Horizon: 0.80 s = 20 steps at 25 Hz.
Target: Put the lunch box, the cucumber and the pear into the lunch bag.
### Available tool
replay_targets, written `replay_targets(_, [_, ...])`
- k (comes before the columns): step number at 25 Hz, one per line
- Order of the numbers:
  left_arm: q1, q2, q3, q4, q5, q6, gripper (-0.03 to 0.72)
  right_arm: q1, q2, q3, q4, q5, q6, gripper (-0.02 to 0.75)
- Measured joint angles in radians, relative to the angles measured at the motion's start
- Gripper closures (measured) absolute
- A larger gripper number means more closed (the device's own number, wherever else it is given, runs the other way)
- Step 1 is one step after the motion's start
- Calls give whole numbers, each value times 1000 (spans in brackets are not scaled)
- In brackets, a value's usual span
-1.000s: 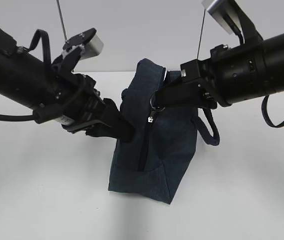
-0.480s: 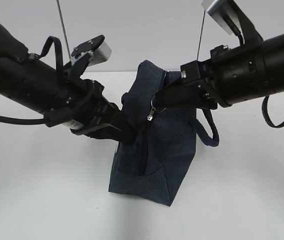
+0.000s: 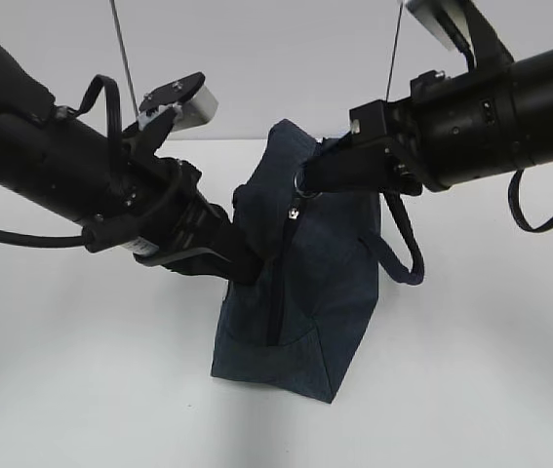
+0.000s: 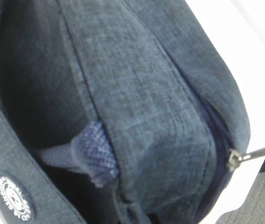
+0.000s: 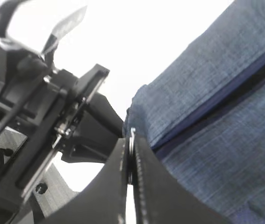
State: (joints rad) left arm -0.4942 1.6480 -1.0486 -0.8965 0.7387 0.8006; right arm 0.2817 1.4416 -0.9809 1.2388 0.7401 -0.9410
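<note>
The large dark navy fabric lunch bag [image 3: 300, 283] stands upright at the middle of the white table [image 3: 81, 390], its closed end facing the camera and its zipper [image 3: 278, 283] running up that end. Both arms work on it from opposite sides, and the arrangement reads as a brace-and-pull.

The left gripper [image 3: 242, 261] comes in from nine o'clock and presses into the bag's side fabric at the fold beside the zipper — apparently to anchor the soft bag so that it does not travel with the pull. Its wrist view shows only navy cloth, a webbing tab [image 4: 92, 151] and a round white logo patch [image 4: 14, 197]; its fingers are shut, but whether they are pinching the cloth cannot be told.

The right gripper [image 3: 307, 180] reaches in from three o'clock at the bag's upper edge. Its fingers are pressed together on the metal ring pull [image 3: 298, 185] — the wrist view shows the thin ring edge [image 5: 131, 140] sandwiched between the two dark pads. The small slider [image 3: 295, 213] hangs just below the ring, near the top of the zipper track.

No silvery lining shows and the bag's inside is hidden, so its contents cannot be judged. The lunch box, the cucumber and the pear appear in none of the views.
</note>
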Motion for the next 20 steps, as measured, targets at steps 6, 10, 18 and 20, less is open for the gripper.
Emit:
replay_targets(6, [0,0,-3,1,7,0,697,-43,0,-24,-5,2,0,732])
replay_targets(10, [0,0,-3,3,15,0,698,-93,0,-28,-3,10,0,732])
replay_targets(18, [0,5,-3,23,27,0,699,-124,111,-129,12,26,-8,732])
replay_targets(20, [0,5,-3,27,33,0,700,-124,148,-168,14,26,-10,732])
